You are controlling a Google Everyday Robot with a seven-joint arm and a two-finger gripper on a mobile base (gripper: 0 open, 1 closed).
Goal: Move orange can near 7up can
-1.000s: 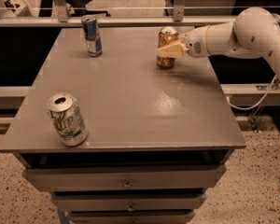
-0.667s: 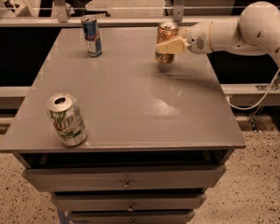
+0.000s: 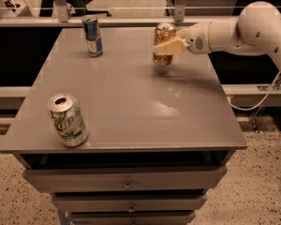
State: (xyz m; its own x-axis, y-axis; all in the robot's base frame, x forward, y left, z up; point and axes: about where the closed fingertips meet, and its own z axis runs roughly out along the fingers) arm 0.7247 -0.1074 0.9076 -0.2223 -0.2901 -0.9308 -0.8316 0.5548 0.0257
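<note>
Three cans share your gray drawer counter (image 3: 131,111). Your white arm (image 3: 253,29) reaches in over the right edge. Its gripper (image 3: 161,45) has its fingers clamped around the orange can (image 3: 163,59) toward the back edge, right of centre, seemingly just off the surface. The 7up can (image 3: 68,121) stands near the front-left corner, well apart from it. A slim blue-and-silver can (image 3: 92,36) stands near the back-left corner.

Robotics lab, grey drawer cabinet (image 3: 126,186) as worktable, speckled floor (image 3: 262,172), loose cable (image 3: 255,102) alongside, white arm (image 3: 253,29), its gripper (image 3: 168,46) clasping the orange can (image 3: 162,58) above the far right side.
</note>
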